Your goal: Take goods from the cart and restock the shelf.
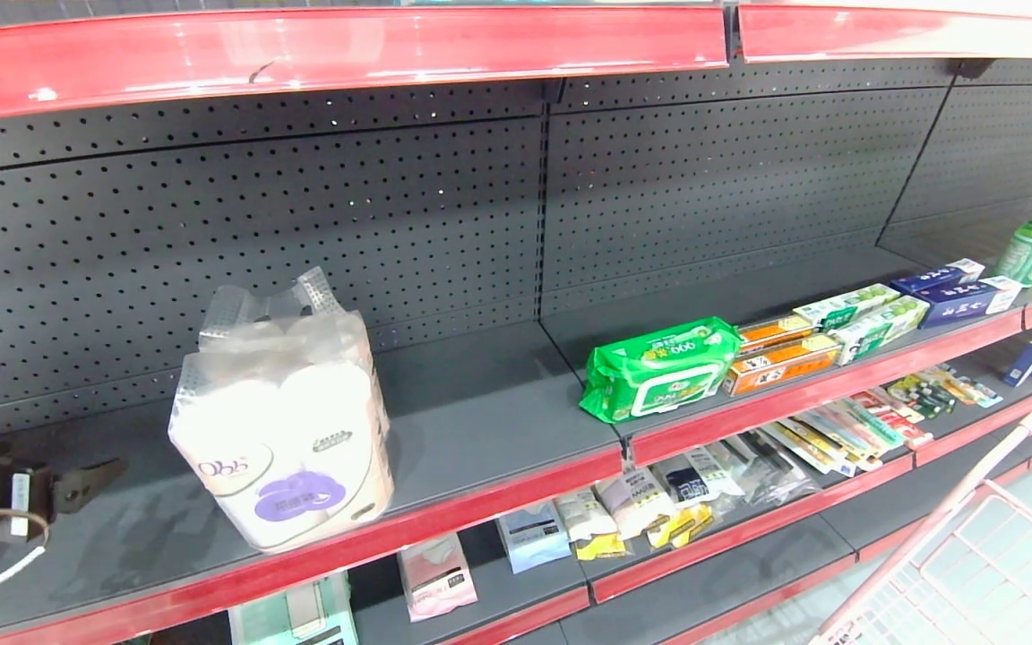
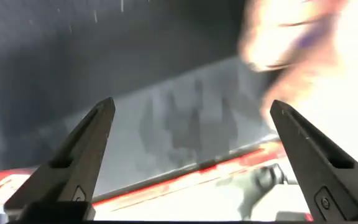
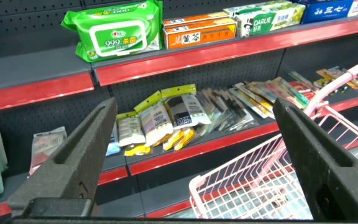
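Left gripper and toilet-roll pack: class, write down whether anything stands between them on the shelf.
Nothing visible does. The left gripper is open over the shelf, to the robot's left of the toilet-roll pack, and only bare grey shelf board lies between them.

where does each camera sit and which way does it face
Head view: on the head, facing forward and down at the shelf; left gripper at its left edge.
Left wrist view: on the left wrist, facing past its open fingers at the toilet paper pack.
Right wrist view: on the right wrist, facing past the open right gripper at the pink cart.
Shared: head and right wrist views both show the green wipes pack and cart.
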Available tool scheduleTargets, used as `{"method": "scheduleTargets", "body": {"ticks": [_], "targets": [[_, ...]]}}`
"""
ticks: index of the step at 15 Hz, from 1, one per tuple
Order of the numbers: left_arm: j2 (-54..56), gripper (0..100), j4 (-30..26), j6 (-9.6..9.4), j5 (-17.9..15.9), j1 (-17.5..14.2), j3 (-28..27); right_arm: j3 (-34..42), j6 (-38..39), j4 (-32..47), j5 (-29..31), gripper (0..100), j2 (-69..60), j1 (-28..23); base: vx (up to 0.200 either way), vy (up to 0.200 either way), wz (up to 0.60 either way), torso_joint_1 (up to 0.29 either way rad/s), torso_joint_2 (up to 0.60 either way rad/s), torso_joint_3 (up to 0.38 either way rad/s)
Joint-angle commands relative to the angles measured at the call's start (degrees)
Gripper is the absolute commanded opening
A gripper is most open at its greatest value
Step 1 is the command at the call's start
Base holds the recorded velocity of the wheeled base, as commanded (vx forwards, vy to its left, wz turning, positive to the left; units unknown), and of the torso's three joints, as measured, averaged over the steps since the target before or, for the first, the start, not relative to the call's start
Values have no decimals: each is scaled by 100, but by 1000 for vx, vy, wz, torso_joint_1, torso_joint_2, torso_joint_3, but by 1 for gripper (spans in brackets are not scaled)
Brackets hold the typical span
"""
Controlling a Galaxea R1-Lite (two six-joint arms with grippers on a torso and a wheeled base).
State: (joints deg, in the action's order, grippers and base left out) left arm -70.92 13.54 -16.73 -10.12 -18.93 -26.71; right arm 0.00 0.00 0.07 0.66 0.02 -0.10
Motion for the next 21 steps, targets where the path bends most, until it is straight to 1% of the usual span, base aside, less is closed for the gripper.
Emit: {"method": "scheduleTargets", "body": {"ticks": [1, 2, 3, 4, 5, 6, 7, 8, 9, 10, 11, 13, 14, 15, 17, 18, 19, 21], "targets": [[2680, 100, -54, -235, -614, 425, 904, 0, 0, 1, -4, 100, 6, 1, 0, 0, 0, 0, 0, 0], [3164, 100, -71, -314, -676, 487, 940, 0, 0, 1, 4, 100, -2, 1, 0, 0, 0, 0, 0, 0], [3577, 100, -124, -586, -632, 496, 966, 0, 0, 1, 4, 100, 6, 1, 0, 0, 0, 0, 0, 0], [4025, 100, -203, -665, -658, 505, 1115, 0, 0, -7, 4, 100, -2, 1, 0, 0, 0, 0, 0, 0], [4359, 100, -265, -551, -720, 531, 1212, 0, 0, 1, -4, 100, -2, 1, 0, 0, 0, 0, 0, 0], [4728, 100, -326, -200, -772, 584, 1273, 0, 0, 1, 4, 100, -2, 1, 0, 0, 0, 0, 0, 0], [5009, 100, -405, -103, -632, 557, 1291, 0, 0, 1, -4, 100, -2, 1, 0, 0, 0, 0, 0, 0], [5273, 100, -493, -103, -166, 478, 1282, 0, 0, 1, 4, 100, -2, 1, 0, 0, 0, 0, 0, 0], [5370, 100, -537, -112, 98, 469, 1282, 0, 0, 1, -4, 100, -2, 1, 0, 0, 0, 0, 0, 0], [5484, 100, -590, -112, 599, 469, 1168, 0, 0, 1, 4, 100, 6, 1, 0, 0, 0, 0, 0, 0], [5581, 100, -599, -103, 757, 469, 1098, 0, 0, 1, 4, 100, 6, 1, 0, 0, 0, 0, 0, 0], [5818, 100, -669, -129, 713, 478, 1115, 0, 0, 1, 4, 100, -2, 1, 0, 0, 0, 0, 0, 0], [5924, 100, -801, -243, 695, 487, 1115, 0, 0, -7, 4, 100, 6, 1, 0, 0, 0, 0, 0, 0], [6029, 100, -915, -226, 511, 575, 1177, 0, 0, 1, 4, 100, 6, 1, 0, 0, 0, 0, 0, 0], [6249, 100, -1407, -191, -263, 856, 1273, 0, 0, 1, 4, 100, -2, 1, 0, 0, 0, 0, 0, 0], [6337, 100, -1609, -112, -438, 882, 1265, 0, 0, 1, -4, 100, 6, 1, 0, 0, 0, 0, 0, 0], [6486, 100, -1671, 117, -430, 874, 1317, 0, 0, -7, -4, 100, -2, 1, 0, 0, 0, 0, 0, 0], [6732, 100, -1732, 468, -430, 874, 1467, 0, 0, 1, 4, 100, -2, 1, 0, 0, 0, 0, 0, 0]]}}
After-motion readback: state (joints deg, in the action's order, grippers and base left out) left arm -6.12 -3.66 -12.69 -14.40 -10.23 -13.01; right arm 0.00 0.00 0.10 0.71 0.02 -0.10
